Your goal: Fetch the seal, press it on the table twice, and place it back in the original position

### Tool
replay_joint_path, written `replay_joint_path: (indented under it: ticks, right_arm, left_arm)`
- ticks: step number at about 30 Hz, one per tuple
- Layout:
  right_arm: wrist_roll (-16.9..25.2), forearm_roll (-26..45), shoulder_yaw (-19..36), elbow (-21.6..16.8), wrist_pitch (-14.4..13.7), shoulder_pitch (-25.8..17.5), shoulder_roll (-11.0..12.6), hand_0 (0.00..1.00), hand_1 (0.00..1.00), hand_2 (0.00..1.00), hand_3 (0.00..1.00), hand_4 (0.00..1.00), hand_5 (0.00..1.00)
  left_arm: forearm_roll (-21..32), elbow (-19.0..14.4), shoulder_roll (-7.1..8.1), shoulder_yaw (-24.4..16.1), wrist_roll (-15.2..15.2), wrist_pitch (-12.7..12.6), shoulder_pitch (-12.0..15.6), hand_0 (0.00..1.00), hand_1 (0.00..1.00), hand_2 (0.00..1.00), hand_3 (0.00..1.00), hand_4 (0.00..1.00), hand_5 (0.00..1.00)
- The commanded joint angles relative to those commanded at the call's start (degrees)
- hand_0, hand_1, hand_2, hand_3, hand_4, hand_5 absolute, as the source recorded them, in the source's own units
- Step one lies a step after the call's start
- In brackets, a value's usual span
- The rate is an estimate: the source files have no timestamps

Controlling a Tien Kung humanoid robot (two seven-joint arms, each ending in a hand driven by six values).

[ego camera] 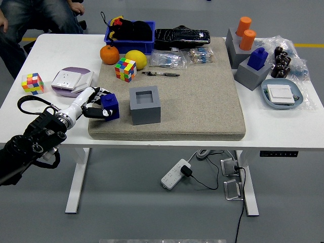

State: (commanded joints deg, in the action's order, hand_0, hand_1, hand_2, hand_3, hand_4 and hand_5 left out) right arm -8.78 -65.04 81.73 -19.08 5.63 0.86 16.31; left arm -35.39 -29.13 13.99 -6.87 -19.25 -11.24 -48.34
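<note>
**Blue seal gripped at the left edge of the mat**

The blue seal is held in the left hand, whose mostly black fingers are wrapped around it from the left side. The seal is found over the left part of the beige mat, just beside the grey square holder, whose open recess faces upward and is seen to be empty. The seal's long axis is roughly vertical, with a slight tilt; the narrower knob is at the top and the wider block at the bottom, pointed down toward the mat. Whether the base touches the mat cannot be told from this view. The black left arm comes in from the lower left corner, across the edge of the white table.

Behind the hand, on the bare table, a white and lilac box and a small colour cube are laid. A larger colour cube is set on the mat's far left corner, next to an orange and a lemon. On the right side of the table a second blue seal is seated upright in another grey holder, with two orange cylinders standing in a grey block behind it.

A seated person's legs are visible at the far left corner.
</note>
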Motion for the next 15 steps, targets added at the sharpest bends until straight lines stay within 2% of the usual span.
replay_joint_path:
  ticks: [15]
  right_arm:
    - [0.1, 0.1, -0.3, 0.0, 0.0, 0.0, 0.0, 0.815, 0.715, 0.684, 0.691, 0.73, 0.504]
  left_arm:
    - [0.2, -0.1, 0.19, 0.0, 0.0, 0.0, 0.0, 0.645, 0.544, 0.507, 0.593, 0.71, 0.002]
